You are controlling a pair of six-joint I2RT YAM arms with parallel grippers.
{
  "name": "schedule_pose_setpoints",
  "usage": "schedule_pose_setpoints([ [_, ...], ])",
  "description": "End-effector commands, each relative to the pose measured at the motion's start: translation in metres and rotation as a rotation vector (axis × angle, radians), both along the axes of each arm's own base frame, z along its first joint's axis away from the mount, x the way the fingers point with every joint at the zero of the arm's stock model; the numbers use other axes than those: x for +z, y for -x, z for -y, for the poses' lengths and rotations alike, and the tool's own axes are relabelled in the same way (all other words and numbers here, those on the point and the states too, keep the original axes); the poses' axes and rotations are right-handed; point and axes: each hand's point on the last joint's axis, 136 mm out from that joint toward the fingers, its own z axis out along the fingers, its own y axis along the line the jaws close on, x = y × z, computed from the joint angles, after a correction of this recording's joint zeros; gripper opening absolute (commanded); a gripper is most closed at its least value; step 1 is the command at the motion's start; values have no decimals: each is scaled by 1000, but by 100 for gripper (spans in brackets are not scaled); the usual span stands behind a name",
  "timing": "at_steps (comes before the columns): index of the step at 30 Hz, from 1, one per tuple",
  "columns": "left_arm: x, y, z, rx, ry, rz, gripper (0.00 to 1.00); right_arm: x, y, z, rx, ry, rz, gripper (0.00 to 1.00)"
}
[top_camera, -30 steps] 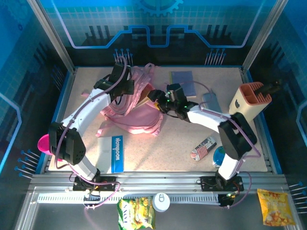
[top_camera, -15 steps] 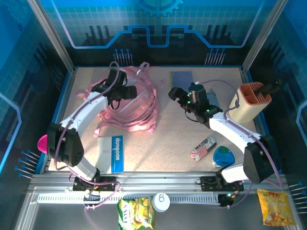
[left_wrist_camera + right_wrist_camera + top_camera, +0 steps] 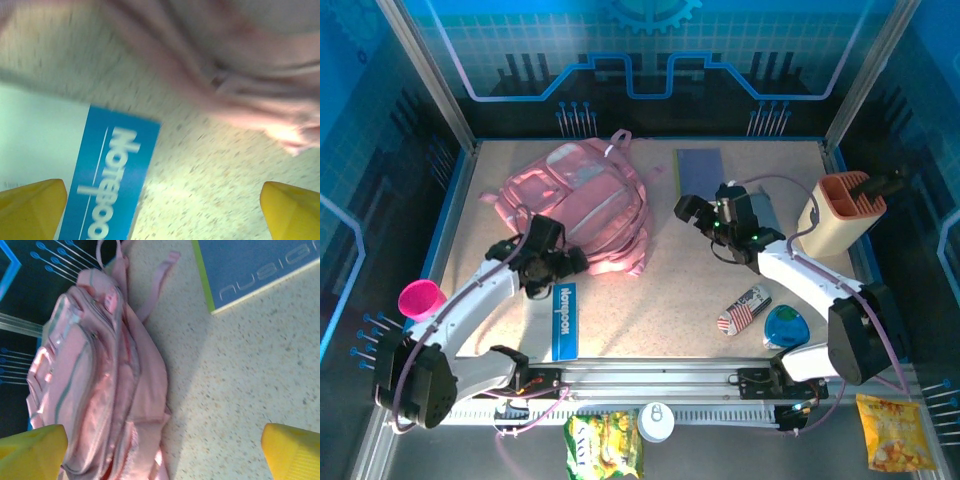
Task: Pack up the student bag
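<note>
Student bag (image 3: 582, 205) lies flat on the table (image 3: 670, 290), pale front pockets up, its near hem just ahead of the left pincer (image 3: 567, 262) and its flank across a strip of bare top from the right pincer (image 3: 688, 208). We judge it light, limp and baggy: the fabric should fold and sag wherever it is lifted, and the mouth is unlikely to hold open unaided. It looks sturdy enough, perhaps a little slick on the pocket faces. Best holds, we think, are the carry loop (image 3: 618, 138) at the end farthest from both pincers, or a fabric edge beside a zip, one pincer to each side. Left arm is stretched low, wrist dipped, tips aimed at the hem, jaws released wide with nothing between. Right arm reaches in from its side, tips toward the flank, likewise spread and empty. Notebook (image 3: 563, 320) lies beneath and just behind the left pincer. Blue book (image 3: 701, 166) sits just beyond the right pincer.
</note>
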Motion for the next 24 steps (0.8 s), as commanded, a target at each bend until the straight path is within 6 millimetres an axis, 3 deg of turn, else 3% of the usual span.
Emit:
schedule_pose_setpoints([
  [1, -22, 37, 10, 60, 46, -120, 99, -5, 8, 1, 41, -7, 1, 100],
  [6, -48, 71, 21, 72, 32, -205, 98, -16, 20, 2, 84, -6, -22, 100],
  [9, -58, 77, 33, 75, 64, -209, 95, -24, 27, 5, 96, -12, -36, 100],
  [16, -70, 74, 64, 40, 114, -192, 93, -31, 36, 12, 124, -21, -62, 100],
  [24, -69, 61, 121, -73, 156, -192, 93, -30, 39, 18, 128, -16, -71, 100],
])
